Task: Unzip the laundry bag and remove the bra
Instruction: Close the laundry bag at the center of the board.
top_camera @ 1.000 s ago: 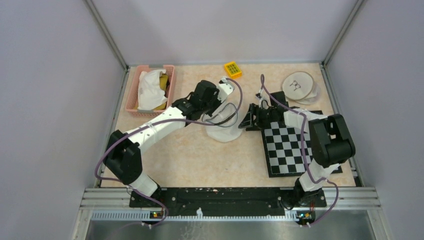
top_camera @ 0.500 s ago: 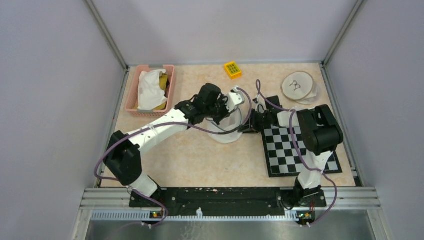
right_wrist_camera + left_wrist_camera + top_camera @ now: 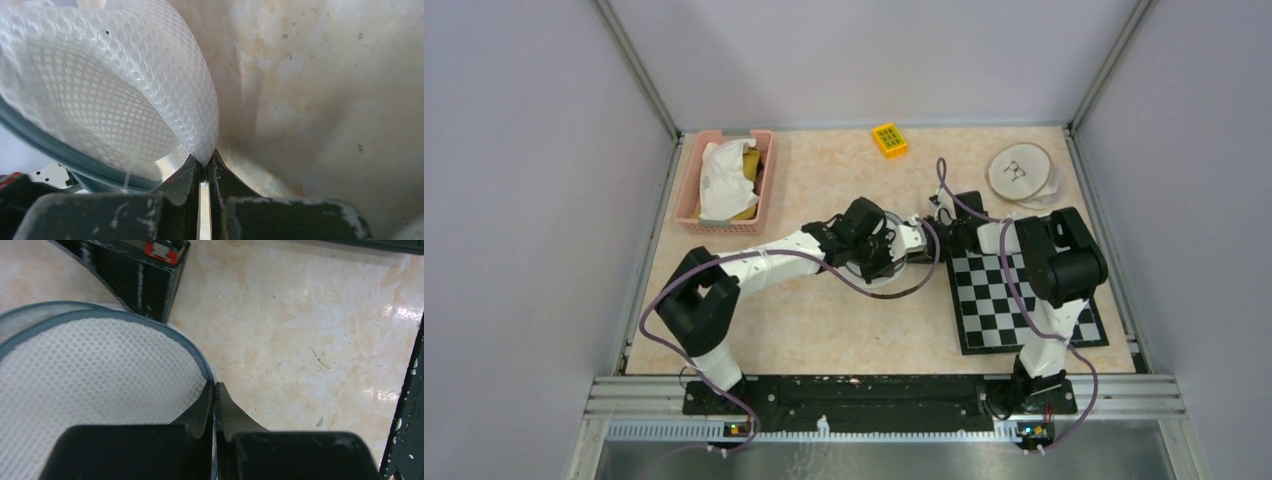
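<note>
The laundry bag [image 3: 100, 380], a round white honeycomb-mesh pouch edged with a grey-blue zipper band [image 3: 192, 352], lay on the marbled table [image 3: 310, 340] near the centre of the top view. It sat just left of the checkerboard mat [image 3: 1014, 300], pinned between the two arms.

The left gripper [image 3: 215, 386] was pinched tight on the zipper band at the lower centre of its wrist view, with no gap between the fingers. Whether the slider itself sat between them could not be told. The right gripper [image 3: 205, 159] was likewise clamped, holding a fold of the mesh at the lower centre of its own view. The fabric bulged up and to the upper left from that pinch.

The bag looked light and soft: the mesh draped and puckered where it was held, so it would probably follow any pull rather than resist. Only the zipper band seemed to have some body, holding a smooth curve. The best holds are likely the two already taken, the band or slider for one gripper and loose mesh close by as an anchor for the other. The mesh could snag or stretch if tugged hard.

Being round, the bag had no clear long axis. In the left wrist view its rim swept in an arc from the upper left down to the fingertips. The bra was not visible.
</note>
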{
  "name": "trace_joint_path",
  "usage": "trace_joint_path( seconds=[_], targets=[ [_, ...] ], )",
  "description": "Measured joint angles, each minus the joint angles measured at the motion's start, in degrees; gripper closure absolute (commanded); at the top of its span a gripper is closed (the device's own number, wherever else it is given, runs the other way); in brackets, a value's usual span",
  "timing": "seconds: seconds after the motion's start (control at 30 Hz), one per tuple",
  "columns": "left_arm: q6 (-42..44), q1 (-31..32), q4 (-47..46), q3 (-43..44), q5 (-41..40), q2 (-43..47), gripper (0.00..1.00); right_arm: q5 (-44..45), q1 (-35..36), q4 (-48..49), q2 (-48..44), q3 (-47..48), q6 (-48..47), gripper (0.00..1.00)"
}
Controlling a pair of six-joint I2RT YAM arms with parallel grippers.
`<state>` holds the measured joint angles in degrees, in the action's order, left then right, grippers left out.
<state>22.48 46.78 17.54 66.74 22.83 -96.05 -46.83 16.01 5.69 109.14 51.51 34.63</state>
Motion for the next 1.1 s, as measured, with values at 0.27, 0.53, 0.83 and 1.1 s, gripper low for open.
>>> trace_joint_path(
  seconds=[0.27, 0.53, 0.83, 1.1],
  targets=[
    [-0.3, 1.3, -4.2, -3.1, 1.7, -4.1, 1.0, -0.3, 0.0, 1.4, 0.2, 0.0, 0.7, 1.0],
    [-0.7, 1.1, -7.9, -4.9, 2.7, -5.5, 0.58, -0.4, 0.0, 2.0, 0.2, 0.0, 1.0, 1.0],
    [-5.0, 1.1, 0.1, 5.4, 0.8, -1.1, 0.28, -0.4, 0.0, 1.0, 0.2, 0.0, -0.4, 1.0],
    [-3.8, 1.0, 2.3, 5.2, -5.0, 5.5, 0.27, -0.4, 0.0, 0.2, 0.2, 0.4, -0.7, 1.0]
  ],
)
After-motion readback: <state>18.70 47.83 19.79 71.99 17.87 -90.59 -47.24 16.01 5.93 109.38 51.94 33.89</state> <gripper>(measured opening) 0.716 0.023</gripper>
